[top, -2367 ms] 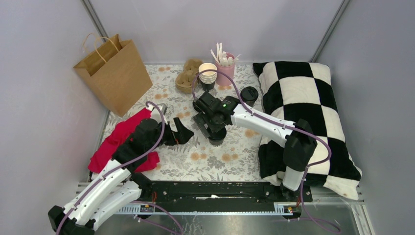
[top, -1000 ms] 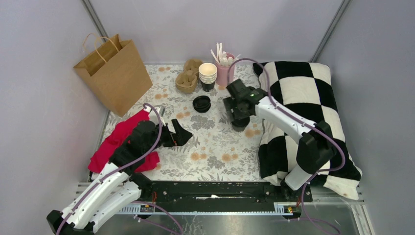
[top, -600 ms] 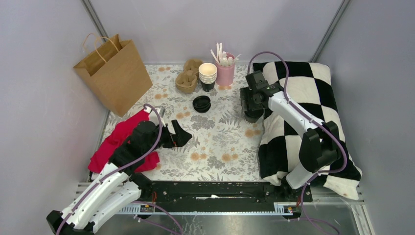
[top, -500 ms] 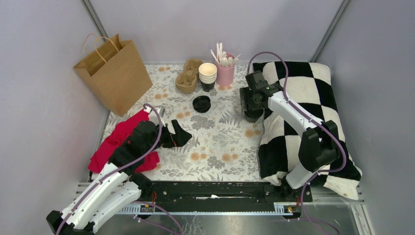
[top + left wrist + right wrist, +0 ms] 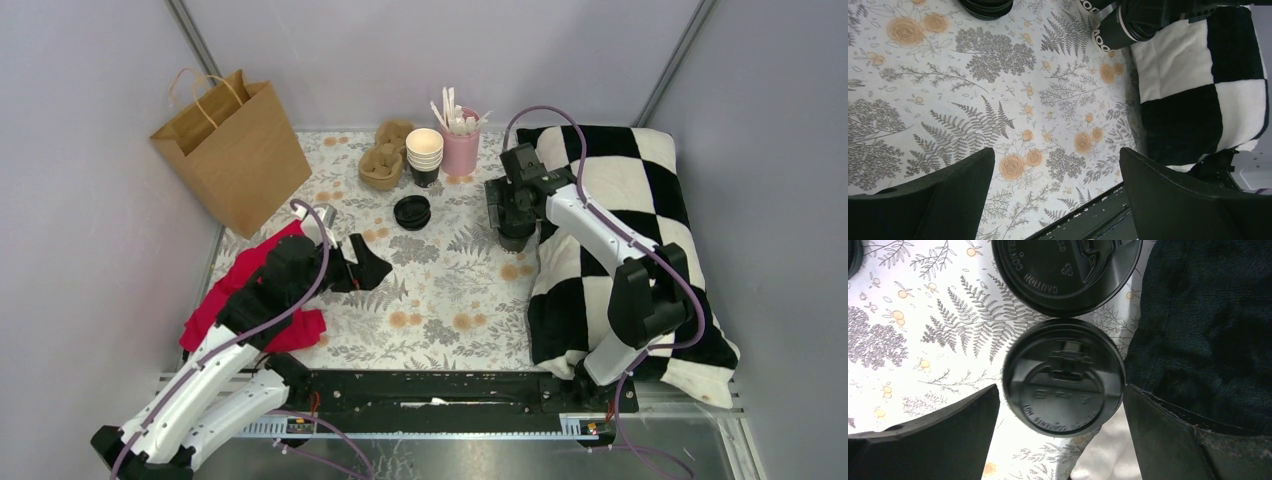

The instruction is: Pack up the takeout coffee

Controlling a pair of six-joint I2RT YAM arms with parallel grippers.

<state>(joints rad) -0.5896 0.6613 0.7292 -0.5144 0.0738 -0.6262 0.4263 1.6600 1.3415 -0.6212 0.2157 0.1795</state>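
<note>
Standing upright between the wide-spread jaws of the right gripper (image 5: 1060, 390) is the takeout coffee (image 5: 1064, 367), a small black paper cup with a round black plastic lid. In the right wrist view the lid fills nearly the whole gap, and I cannot tell whether either finger touches the cup. It sits on the floral-printed tablecloth (image 5: 440, 300), right at the left edge of the black-and-white checked pillow (image 5: 640, 190). A second lidded black cup (image 5: 1065, 270) stands just beyond it, the two lids rim to rim. The left gripper (image 5: 1057, 152) hangs open, holding nothing, over the cloth. It is well apart from both cups and near a crumpled red cloth (image 5: 240, 285).

From above, the right wrist hides most of both lidded cups. The second lid is cut off by the upper edge of the right wrist view. The left wrist view catches the cups only at its top edge, their white lettering too cropped to read.

Counted:
- two lidded cups
- one nested stack of lidless cups (image 5: 424, 155)
- one low stack of loose black lids (image 5: 411, 212)
- one pink cup of white stirrers (image 5: 461, 150)
- one brown cardboard cup carrier (image 5: 384, 160)
- one brown paper bag (image 5: 235, 150) with handles
</note>
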